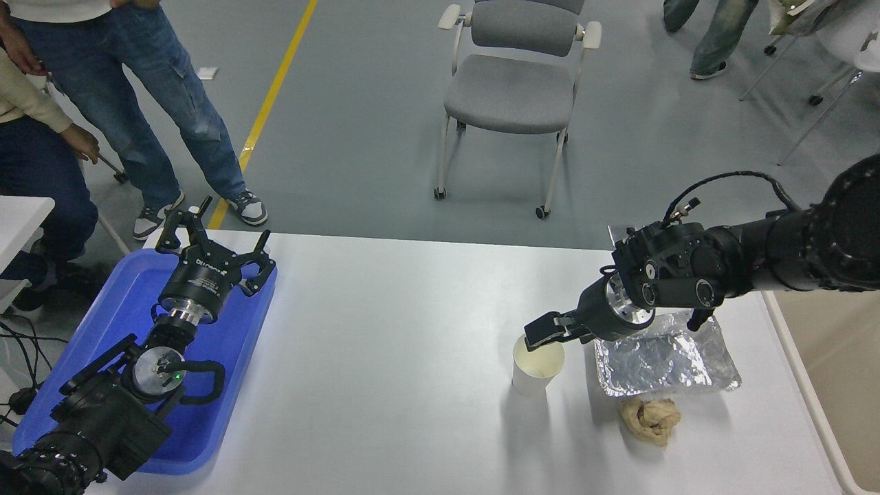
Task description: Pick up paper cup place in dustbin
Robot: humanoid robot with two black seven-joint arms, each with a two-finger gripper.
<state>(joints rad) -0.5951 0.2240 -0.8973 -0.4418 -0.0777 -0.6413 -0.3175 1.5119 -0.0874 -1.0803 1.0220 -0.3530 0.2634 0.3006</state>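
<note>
The white paper cup (535,371) stands upright on the white table (385,357), right of centre. My right gripper (544,331) reaches in from the right, low over the cup's far rim. One finger lies across the rim; the other is hidden behind the wrist. The jaws look open and the cup stands undeformed on the table. The beige dustbin (852,385) stands off the table's right edge, partly hidden by my right arm. My left gripper (216,230) is parked open over the blue tray at the lower left.
A crinkled silver foil tray (663,357) lies right beside the cup, under my right wrist. A crumpled tan paper wad (650,419) lies in front of it. A blue tray (103,330) sits at the left. A grey chair (515,89) and people's legs stand beyond the table.
</note>
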